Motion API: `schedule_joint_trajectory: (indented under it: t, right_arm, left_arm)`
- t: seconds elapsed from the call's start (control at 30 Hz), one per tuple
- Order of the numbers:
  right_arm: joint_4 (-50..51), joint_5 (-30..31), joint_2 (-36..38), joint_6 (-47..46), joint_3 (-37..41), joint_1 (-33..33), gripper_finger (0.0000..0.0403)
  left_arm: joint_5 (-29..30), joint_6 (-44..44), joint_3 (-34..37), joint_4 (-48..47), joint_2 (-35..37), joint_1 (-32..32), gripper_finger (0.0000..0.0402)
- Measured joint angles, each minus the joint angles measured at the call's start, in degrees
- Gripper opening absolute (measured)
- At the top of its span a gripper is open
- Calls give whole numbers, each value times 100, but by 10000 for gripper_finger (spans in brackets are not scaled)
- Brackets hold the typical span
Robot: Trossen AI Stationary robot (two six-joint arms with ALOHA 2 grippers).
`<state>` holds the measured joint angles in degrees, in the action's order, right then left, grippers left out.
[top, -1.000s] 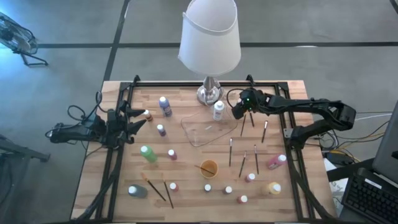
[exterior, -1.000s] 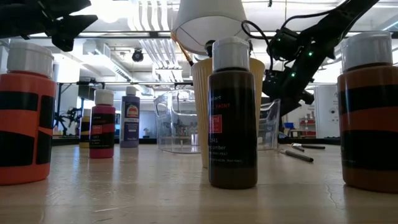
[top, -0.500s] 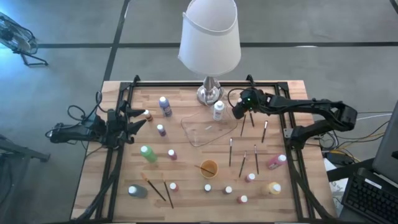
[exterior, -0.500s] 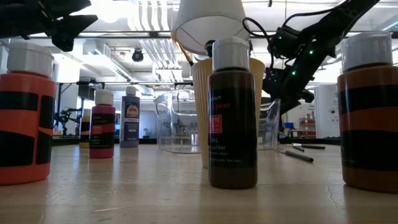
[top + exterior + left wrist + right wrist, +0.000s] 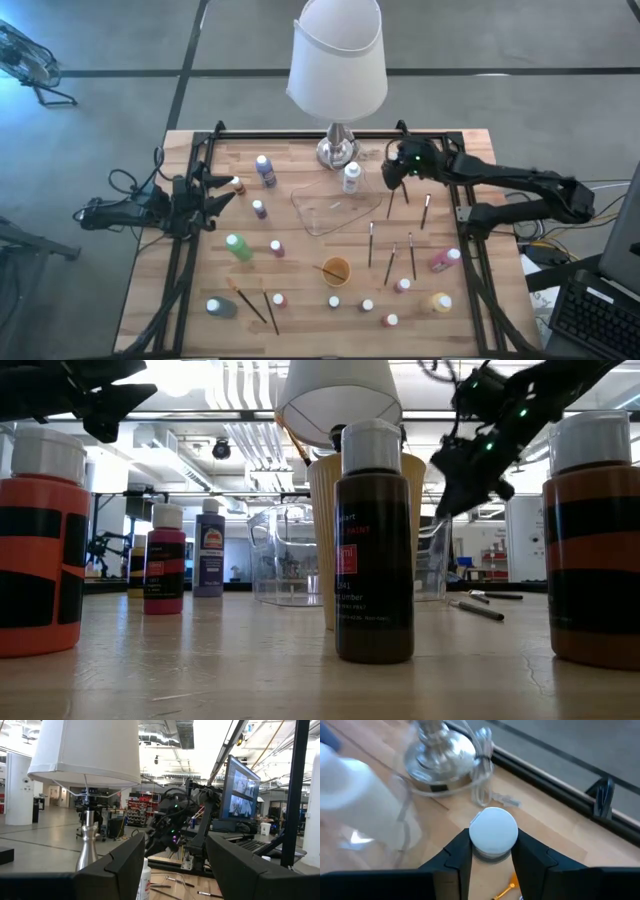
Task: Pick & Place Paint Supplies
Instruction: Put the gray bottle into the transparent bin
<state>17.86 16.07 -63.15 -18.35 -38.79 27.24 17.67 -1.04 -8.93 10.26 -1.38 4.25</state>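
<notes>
Right tool (image 5: 491,846) clamps a white-capped bottle (image 5: 493,831), left tool (image 5: 224,193) gapes — brown bottle's (image 5: 373,550) label reads "umber".

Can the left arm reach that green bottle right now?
Probably yes. The left gripper is open and waits at the table's left side, and the green bottle sits close by with bare wood between them. The right gripper is far off, holding a white-capped bottle.

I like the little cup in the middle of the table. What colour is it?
The cup is orange. The high view shows it best, with a brush lying across it.
</notes>
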Motion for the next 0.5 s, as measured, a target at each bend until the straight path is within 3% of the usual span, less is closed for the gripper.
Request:
schedule_joint_trajectory:
  t: [0.3,0.5]
  right_arm:
    - [118,-43,1318,59,0,-652,107]
    - [103,-144,1700,41,0,-1405,108]
  left_arm:
    - [0,-2,0,0,2,-2,218]
    - [0,-1,0,0,0,-2,218]
